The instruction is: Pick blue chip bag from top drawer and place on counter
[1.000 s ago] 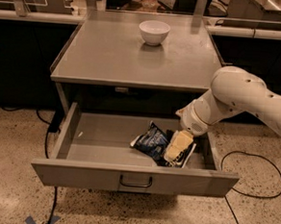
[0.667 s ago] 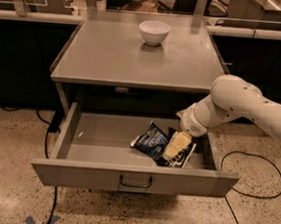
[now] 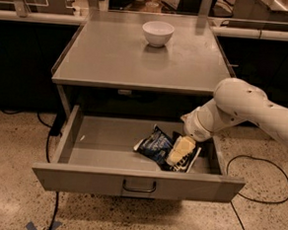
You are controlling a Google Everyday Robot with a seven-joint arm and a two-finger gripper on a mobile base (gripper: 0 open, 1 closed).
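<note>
Tool: the tool (image 3: 181, 150), at the end of the white arm (image 3: 243, 106), is down inside the open top drawer (image 3: 80, 179), near its right end as seen, resting over the blue chip bag (image 3: 154, 145).
Tool state: cannot tell whether it is spread or pinching the foil. Contact with the bag looks likely.
Blue chip bag: directly beneath the tool and spreading from it toward the drawer's middle. It is crumpled and lies on the drawer floor.
Top drawer: pulled out. Its front panel and dark bar handle (image 3: 139, 187) sit nearer the camera than the tool.
Surface: the grey metal surface (image 3: 113, 55) is above and behind the tool. The bag is not on it.
White bowl: the white bowl (image 3: 157, 33) stands on the far part of the surface, well apart from the tool.
Step in hand: judged to be the grasp of the bag inside the drawer.
Next move calls for: a firm hold, then a lift clear of the drawer wall and the surface's front edge, then a carry up and back onto bare surface, short of the bowl.
</note>
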